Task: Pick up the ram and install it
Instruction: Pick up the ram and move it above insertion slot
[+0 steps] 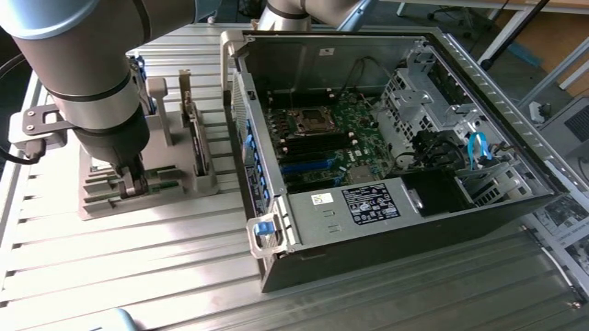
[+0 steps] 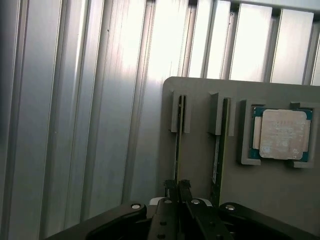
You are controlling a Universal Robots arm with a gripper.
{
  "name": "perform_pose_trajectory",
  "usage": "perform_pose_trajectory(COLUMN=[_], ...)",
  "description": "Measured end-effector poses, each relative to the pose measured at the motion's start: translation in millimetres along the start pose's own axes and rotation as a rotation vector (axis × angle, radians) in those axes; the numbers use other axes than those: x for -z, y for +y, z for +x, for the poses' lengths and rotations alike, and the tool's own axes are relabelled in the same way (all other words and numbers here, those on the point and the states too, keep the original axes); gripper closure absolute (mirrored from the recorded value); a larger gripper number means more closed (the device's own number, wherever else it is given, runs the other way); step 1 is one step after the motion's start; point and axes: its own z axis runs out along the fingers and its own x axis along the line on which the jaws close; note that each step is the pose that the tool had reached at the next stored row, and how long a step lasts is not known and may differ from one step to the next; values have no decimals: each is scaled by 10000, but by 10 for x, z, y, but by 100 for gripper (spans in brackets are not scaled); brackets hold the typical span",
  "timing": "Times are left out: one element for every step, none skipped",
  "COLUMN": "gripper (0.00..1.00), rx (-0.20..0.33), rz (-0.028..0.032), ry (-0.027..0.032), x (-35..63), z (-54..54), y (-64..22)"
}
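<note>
The gripper (image 2: 177, 189) is down at the grey holder (image 2: 280, 195), its fingers (image 2: 170, 187) pressed together on the middle of the ram (image 2: 178, 135). The ram stands on edge in the outermost slot, thin green edge facing up. That's a pinch on a very narrow target, and it looks centred.

Doing this step well is, to my eye, a matter of staying square. The stick sits between two slot walls, so any pull should run straight along them with no twist, or the board could bind and slip in the pads.

The identical twin (image 2: 218, 150) stands just beside it in the neighbouring slot, near enough that a finger drifting sideways could nudge it. Further along the holder, the silver processor chip (image 2: 282, 134) lies flat in its pocket, well apart from the grip.

In the exterior view, the arm's gripper (image 1: 134, 183) is low over the holder (image 1: 101, 200) on the ribbed worktop (image 1: 138, 269). The open computer case (image 1: 396, 138) waits toward the exterior view's right, its wall standing between the holder and the motherboard (image 1: 341, 138).
</note>
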Motion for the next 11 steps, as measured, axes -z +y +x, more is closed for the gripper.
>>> perform_pose_trajectory(gripper=[87, 87, 87, 87, 87, 87, 87, 87, 87, 87, 87], rx=[0, 0, 1, 0, 0, 0, 0, 0, 1, 0, 1], rz=[0, 1, 3, 3, 1, 0, -1, -1, -3, -2, -3], ry=[0, -1, -1, 0, 2, 5, 8, 11, 15, 16, 17], x=[6, 10, 11, 13, 15, 16, 17, 18, 21, 23, 27], z=[0, 0, 0, 0, 0, 0, 0, 0, 0, 0, 0], y=[0, 0, -1, -1, 0, 0, 0, 0, 0, 0, 0])
